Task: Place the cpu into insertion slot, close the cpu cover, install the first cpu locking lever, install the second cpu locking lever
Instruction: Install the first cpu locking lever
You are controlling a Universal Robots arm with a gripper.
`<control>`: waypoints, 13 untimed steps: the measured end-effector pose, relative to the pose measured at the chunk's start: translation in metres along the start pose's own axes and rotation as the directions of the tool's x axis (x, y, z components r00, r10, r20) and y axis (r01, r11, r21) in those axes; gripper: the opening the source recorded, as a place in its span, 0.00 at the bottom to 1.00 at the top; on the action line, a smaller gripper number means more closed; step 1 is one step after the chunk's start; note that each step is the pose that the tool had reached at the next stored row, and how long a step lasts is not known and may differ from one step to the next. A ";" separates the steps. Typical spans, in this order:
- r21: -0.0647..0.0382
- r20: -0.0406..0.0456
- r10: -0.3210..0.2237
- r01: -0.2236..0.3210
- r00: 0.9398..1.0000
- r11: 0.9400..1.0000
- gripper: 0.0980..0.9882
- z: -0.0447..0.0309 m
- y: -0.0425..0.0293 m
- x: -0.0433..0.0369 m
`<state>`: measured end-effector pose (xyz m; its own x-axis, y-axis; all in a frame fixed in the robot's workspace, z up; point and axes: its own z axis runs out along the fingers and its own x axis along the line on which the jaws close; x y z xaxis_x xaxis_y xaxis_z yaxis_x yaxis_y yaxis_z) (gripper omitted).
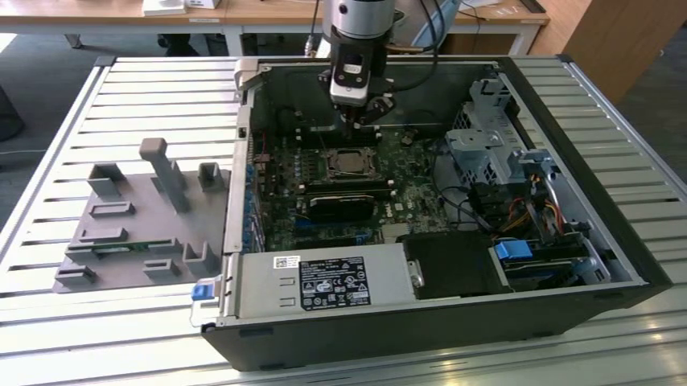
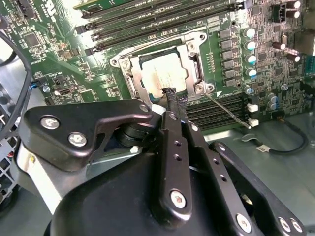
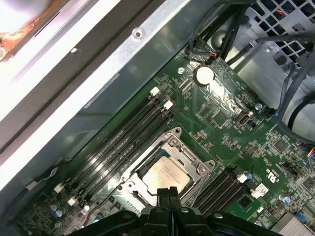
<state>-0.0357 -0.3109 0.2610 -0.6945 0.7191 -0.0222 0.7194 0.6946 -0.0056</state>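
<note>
— Where does the cpu (image 2: 161, 73) lie?
— Flat in its socket on the motherboard (image 2: 59, 64), inside the open computer case (image 1: 429, 338) on the worktop (image 1: 140, 88); the cpu cover (image 2: 128, 69) lies down around it, its window framing the chip.
— And the end effector (image 2: 172, 94)?
— Its fingers are pressed together with nothing between them; in the exterior view it hangs over the socket from the case's far side; in both wrist views the tips stand at the socket's edge, the chip just beyond them; whether they touch the cover's rim cannot be told.
— Which relation matters most?
— The thin wire locking lever (image 2: 226, 110); it runs out from the socket corner just beside the fingertips, its long axis slanting across the memory slots (image 2: 211, 110); it looks unlatched, though that is a judgement; its hinge end is near the tips, its free end well apart from them.
</note>
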 end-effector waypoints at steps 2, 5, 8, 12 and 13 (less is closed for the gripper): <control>0.000 0.000 -0.017 0.017 1.000 1.000 0.02 0.0000 0.0000 0.0000; 0.000 0.001 -0.050 0.050 0.999 0.999 0.02 0.0000 0.0000 0.0000; 0.000 0.002 -0.084 0.084 0.996 0.996 0.02 0.0000 0.0000 0.0000; -0.001 0.003 -0.130 0.130 0.992 0.992 0.02 0.0000 0.0000 0.0000; -0.001 0.003 -0.145 0.145 0.989 0.989 0.02 0.0000 0.0000 0.0000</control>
<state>-0.0357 -0.3109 0.2610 -0.7916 0.6106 -0.0239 0.6109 0.7916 -0.0076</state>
